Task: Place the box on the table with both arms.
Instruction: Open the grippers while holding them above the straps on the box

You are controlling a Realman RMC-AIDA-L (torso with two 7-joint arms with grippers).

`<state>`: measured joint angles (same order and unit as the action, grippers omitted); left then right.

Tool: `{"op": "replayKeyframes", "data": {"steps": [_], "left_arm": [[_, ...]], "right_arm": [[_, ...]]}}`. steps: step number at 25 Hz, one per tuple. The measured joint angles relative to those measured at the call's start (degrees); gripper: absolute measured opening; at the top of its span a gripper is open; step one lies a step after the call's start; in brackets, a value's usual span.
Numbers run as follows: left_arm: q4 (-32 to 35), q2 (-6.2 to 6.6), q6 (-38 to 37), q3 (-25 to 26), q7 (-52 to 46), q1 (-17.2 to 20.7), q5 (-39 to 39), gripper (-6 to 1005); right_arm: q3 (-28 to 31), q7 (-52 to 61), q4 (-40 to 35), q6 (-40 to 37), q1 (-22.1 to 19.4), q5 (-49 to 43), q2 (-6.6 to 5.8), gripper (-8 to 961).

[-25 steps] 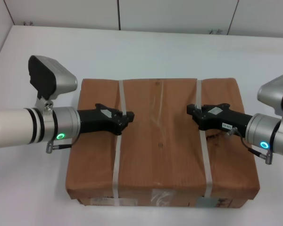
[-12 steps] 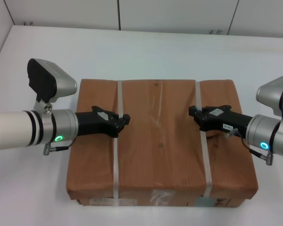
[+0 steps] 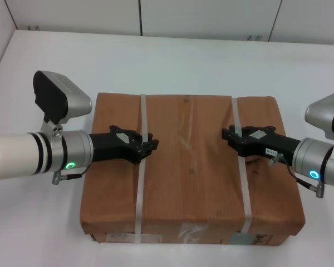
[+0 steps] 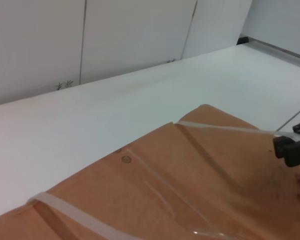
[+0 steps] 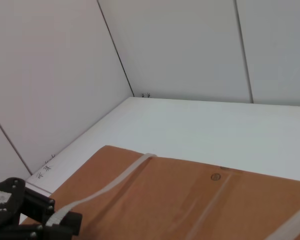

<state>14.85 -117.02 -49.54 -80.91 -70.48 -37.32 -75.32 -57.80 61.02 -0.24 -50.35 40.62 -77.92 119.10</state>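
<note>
We see the box (image 3: 192,167) filling the lower centre of the head view, over the white surface (image 3: 172,61). Our left gripper (image 3: 149,146), at centre left, has its fingers opening at the left strap (image 3: 142,167); our right gripper (image 3: 228,135), at centre right, is opening at the right strap (image 3: 240,167).

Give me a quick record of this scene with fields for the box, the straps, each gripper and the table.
box: large flat brown cardboard box, lying flat on the table
straps: two pale plastic straps, left strap and right strap, running front to back
left gripper: at the left strap, over the box top
right gripper: at the right strap, over the box top
table: white tabletop, wider than the box
</note>
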Motion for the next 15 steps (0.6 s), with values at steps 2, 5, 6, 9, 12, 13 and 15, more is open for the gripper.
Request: {"op": "replayKeyframes", "data": {"steps": [2, 5, 6, 9, 12, 13, 15], "left_arm": [[0.0, -0.05, 0.1, 0.0, 0.1, 0.1, 0.1, 185], [0.0, -0.05, 0.0, 0.1, 0.0, 0.2, 0.2, 303], [0.0, -0.05, -0.1, 0.2, 0.1, 0.3, 0.3, 342], [0.2, 0.00, -0.4, 0.2, 0.2, 0.6, 0.7, 427], [0.4, 0.03, -0.5, 0.2, 0.2, 0.7, 1.1, 497], [0.4, 0.06, -0.5, 0.2, 0.2, 0.8, 1.3, 520], [0.4, 0.09, -0.6, 0.2, 0.3, 1.0, 1.6, 567]], "right_arm": [[0.1, 0.0, 0.0, 0.0, -0.2, 0.2, 0.00, 186], [0.2, 0.1, -0.1, 0.0, -0.6, 0.5, 0.00, 300], [0.3, 0.1, -0.1, 0.0, -0.8, 0.6, 0.00, 338], [1.0, 0.2, -0.2, -0.1, -1.6, 0.7, 0.00, 420], [2.2, 0.1, -0.5, -0.6, -2.6, 0.7, -0.01, 487], [2.5, 0.0, -0.8, -0.6, -3.0, 0.7, 0.00, 509], [3.0, -0.1, -1.4, -0.7, -3.8, 0.7, 0.00, 553]]}}
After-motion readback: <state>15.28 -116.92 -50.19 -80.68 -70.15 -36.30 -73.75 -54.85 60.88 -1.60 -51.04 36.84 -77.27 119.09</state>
